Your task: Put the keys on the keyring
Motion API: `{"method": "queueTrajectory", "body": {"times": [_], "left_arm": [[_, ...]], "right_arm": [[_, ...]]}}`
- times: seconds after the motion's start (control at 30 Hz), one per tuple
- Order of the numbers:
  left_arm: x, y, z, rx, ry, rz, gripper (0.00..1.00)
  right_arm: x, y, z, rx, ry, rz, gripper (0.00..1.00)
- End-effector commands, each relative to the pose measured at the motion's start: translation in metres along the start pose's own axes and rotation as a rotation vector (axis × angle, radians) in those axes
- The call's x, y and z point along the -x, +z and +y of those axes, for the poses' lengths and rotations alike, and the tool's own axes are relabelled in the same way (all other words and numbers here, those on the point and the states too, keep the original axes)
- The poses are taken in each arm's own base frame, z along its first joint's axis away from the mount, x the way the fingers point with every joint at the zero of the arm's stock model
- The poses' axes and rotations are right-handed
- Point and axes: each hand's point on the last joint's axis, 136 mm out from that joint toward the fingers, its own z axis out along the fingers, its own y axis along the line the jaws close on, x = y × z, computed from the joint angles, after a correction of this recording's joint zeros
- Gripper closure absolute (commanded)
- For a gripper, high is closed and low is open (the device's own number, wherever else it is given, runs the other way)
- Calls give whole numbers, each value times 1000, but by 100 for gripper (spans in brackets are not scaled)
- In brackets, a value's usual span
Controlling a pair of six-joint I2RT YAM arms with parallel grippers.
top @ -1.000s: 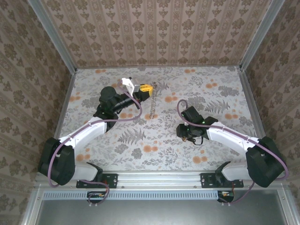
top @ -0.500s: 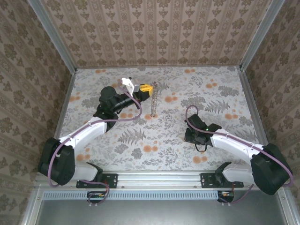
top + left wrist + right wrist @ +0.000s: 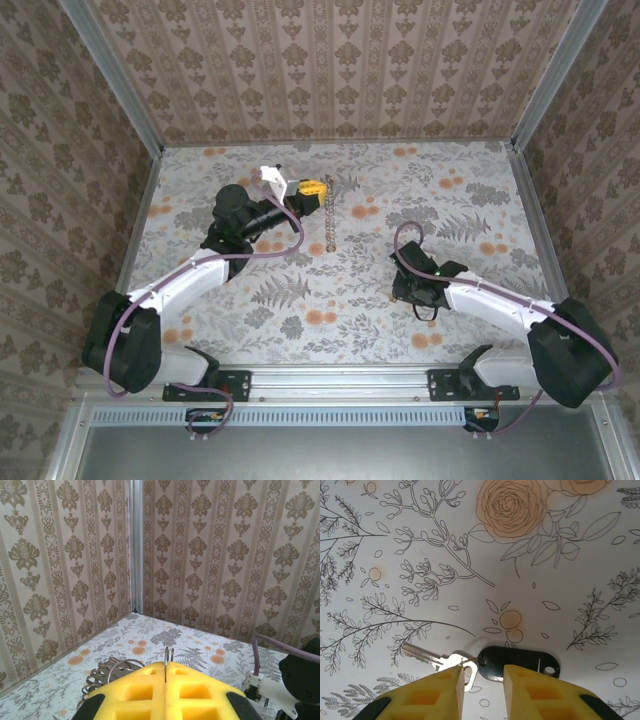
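Note:
The key lies flat on the flowered table: silver blade (image 3: 419,654), silver head and a black oblong tag (image 3: 520,662). My right gripper (image 3: 483,676) (image 3: 404,288) hovers low over it, open, its yellow pads (image 3: 437,692) straddling the spot where head and tag join. They clamp nothing. The keyring (image 3: 168,655) is a thin metal ring standing on edge between the yellow pads of my left gripper (image 3: 166,666) (image 3: 311,188), which is shut on it. A coiled metal chain (image 3: 102,676) (image 3: 326,218) trails from the ring toward the near side.
Patterned walls enclose the table on three sides, with a metal corner post (image 3: 135,545) ahead of the left gripper. Bare flowered tabletop (image 3: 330,300) lies between the two arms.
My right gripper has shifted a little to the right and toward the near edge, settling over the key with its jaws slightly narrower. The left arm and ring have stayed still, but the chain's lower end has swung a little to the right.

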Motion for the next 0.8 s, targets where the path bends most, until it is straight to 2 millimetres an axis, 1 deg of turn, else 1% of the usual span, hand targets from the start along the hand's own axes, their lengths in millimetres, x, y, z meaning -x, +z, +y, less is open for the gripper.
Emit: {"method": "queueTrajectory", "body": {"times": [0.0,0.2,0.53,0.77], "left_arm": [[6,1,-4,-13,5,-40,100],[5,3,-3,-14,-1,-43,100],[1,5,-2,-22,-12,-44,100],[1,5,-2,-22,-13,-46,100]], "right_arm": [[7,1,13,25,11,-15,71],[6,6,19,27,1,2,71],[2,14,20,21,-4,18,71],[3,14,22,30,-6,19,72]]}}
